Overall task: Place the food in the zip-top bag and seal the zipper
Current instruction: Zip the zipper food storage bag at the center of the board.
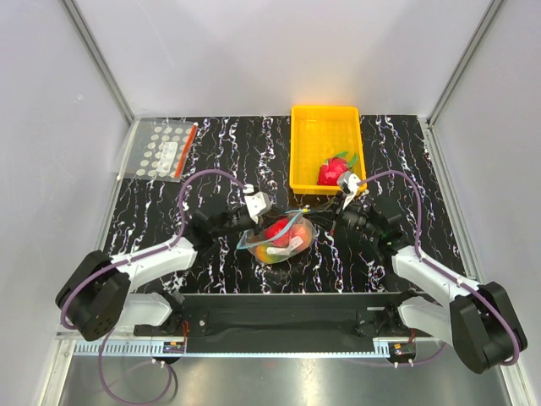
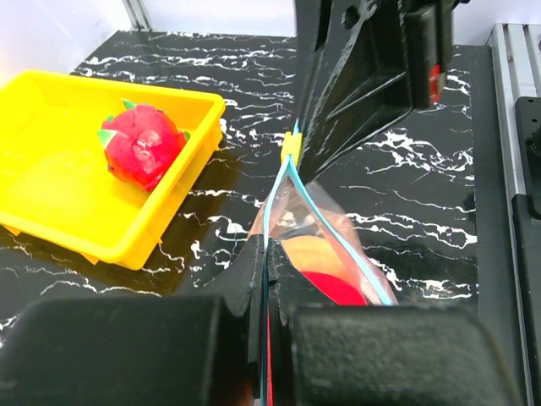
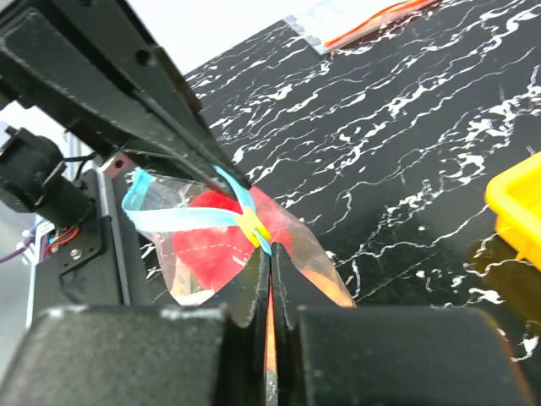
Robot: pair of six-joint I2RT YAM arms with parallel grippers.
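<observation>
The clear zip-top bag (image 1: 281, 239) lies mid-table between both grippers. Inside it are a red apple (image 1: 277, 230), a peach-orange fruit (image 1: 299, 233) and an orange-and-green fruit (image 1: 267, 252). My left gripper (image 2: 270, 254) is shut on the pale blue zipper (image 2: 275, 199) close to the yellow slider. My right gripper (image 3: 270, 258) is shut on the bag's edge just below the yellow slider (image 3: 253, 228). The two blue strips spread apart between the grippers, so the mouth gapes. The apple (image 3: 210, 238) shows through the plastic in the right wrist view.
A yellow tray (image 1: 314, 128) stands behind the bag and holds a red toy fruit with green leaves (image 1: 333, 172); they also show in the left wrist view (image 2: 142, 145). A flat white-dotted bag with a red strip (image 1: 162, 150) lies at the far left corner.
</observation>
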